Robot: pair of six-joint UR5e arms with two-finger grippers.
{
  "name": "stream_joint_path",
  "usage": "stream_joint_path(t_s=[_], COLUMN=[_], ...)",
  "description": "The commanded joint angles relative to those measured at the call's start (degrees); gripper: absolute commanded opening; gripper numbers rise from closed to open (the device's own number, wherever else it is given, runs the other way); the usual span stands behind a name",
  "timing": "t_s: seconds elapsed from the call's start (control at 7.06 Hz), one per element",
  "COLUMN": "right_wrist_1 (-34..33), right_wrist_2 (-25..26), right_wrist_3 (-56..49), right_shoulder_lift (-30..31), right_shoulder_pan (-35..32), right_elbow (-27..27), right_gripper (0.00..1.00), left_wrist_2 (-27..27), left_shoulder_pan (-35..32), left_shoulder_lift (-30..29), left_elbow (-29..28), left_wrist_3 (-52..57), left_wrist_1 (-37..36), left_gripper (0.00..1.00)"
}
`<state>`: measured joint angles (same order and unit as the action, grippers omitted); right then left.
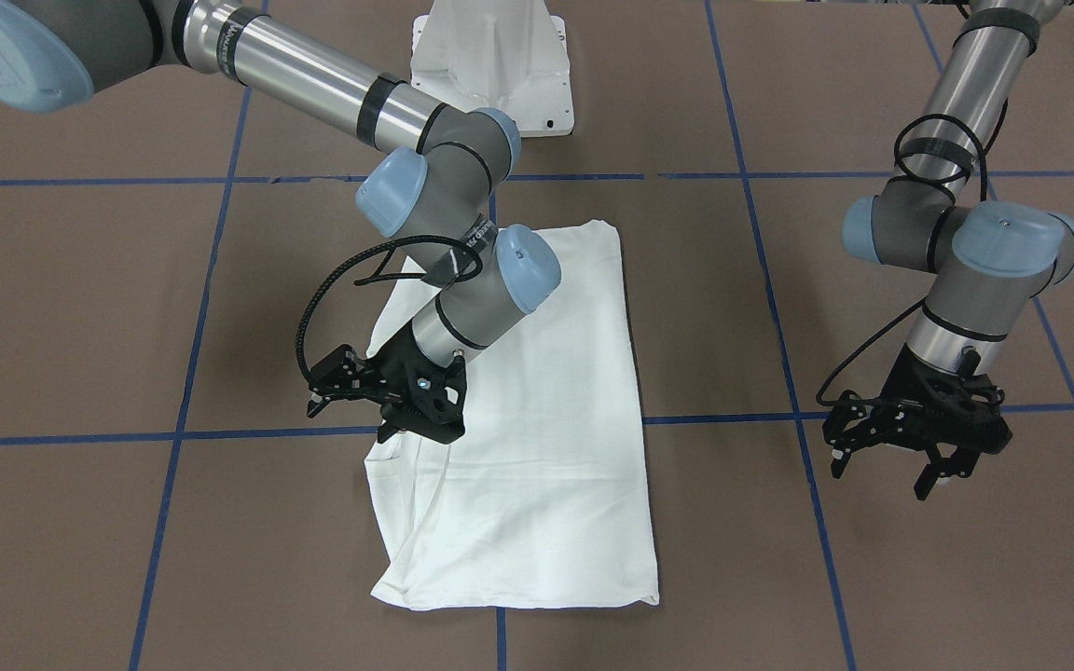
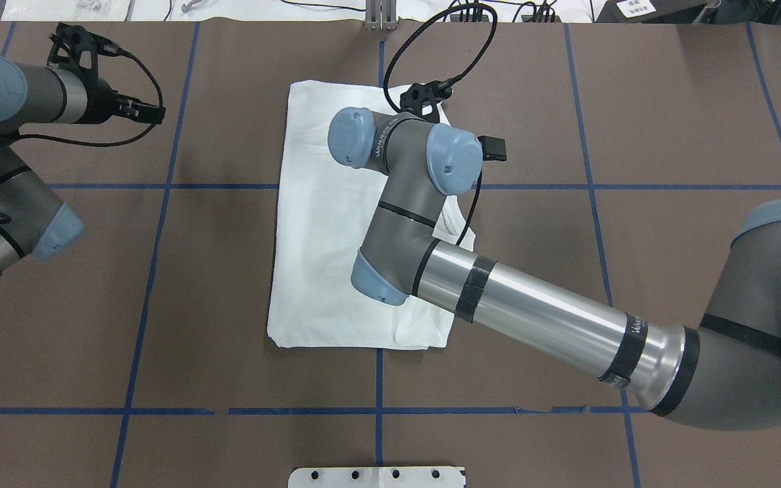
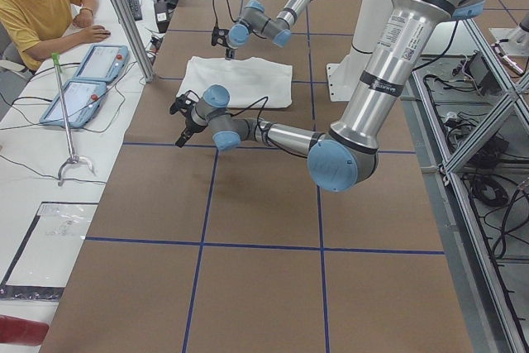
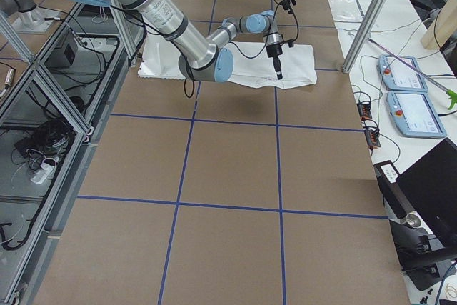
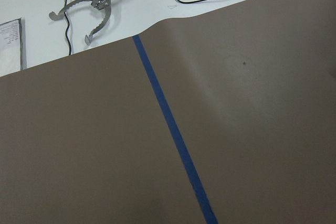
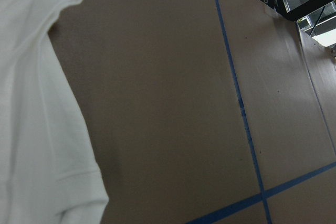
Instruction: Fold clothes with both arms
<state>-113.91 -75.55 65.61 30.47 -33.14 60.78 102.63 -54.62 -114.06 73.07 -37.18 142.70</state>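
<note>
My shirt (image 1: 537,466) lies flat on the counter (image 1: 80,308), folded into a long, plain white rectangle with no print showing. Its far end is rumpled on my right side, where a loose flap creases across the corner. The edge on my left runs straight.

My right arm (image 1: 313,79) reaches over the shirt, wrist bent down. My right gripper (image 1: 411,431) points at the shirt's right edge; it does not touch the cloth, and its jaws stand wide open.

My left arm (image 1: 966,75) is well apart from the shirt. My left gripper (image 1: 938,475) hangs over bare counter, holding nothing.
</note>
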Motion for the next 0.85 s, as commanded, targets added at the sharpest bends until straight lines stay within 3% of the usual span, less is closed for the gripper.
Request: stream_joint_path(t_s=[0.0, 0.28, 0.57, 0.71], right_wrist_1=[-0.7, 2.1, 15.2, 18.9], right_wrist_2=[0.2, -0.4, -0.6, -0.5], right_wrist_3=[-3.6, -3.2, -1.1, 2.9], right_shoulder_lift=[6.6, 5.7, 3.1, 0.6], right_shoulder_pan=[-2.0, -2.0, -2.0, -2.0], right_elbow=[5.9, 11.7, 8.8, 4.0], right_gripper=[1.00, 1.00, 1.00, 1.00], left_wrist_2=[0.0, 0.0, 0.0, 0.0], left_shoulder_pan=[0.0, 0.0, 0.0, 0.0], left_shoulder_lift=[0.1, 0.1, 0.1, 0.1], left_elbow=[0.1, 0.1, 0.0, -0.1], left_wrist_3=[-0.1, -0.1, 0.0, 0.0], left_wrist_1=[0.0, -0.1, -0.1, 0.0], left_gripper=[1.00, 1.00, 1.00, 1.00])
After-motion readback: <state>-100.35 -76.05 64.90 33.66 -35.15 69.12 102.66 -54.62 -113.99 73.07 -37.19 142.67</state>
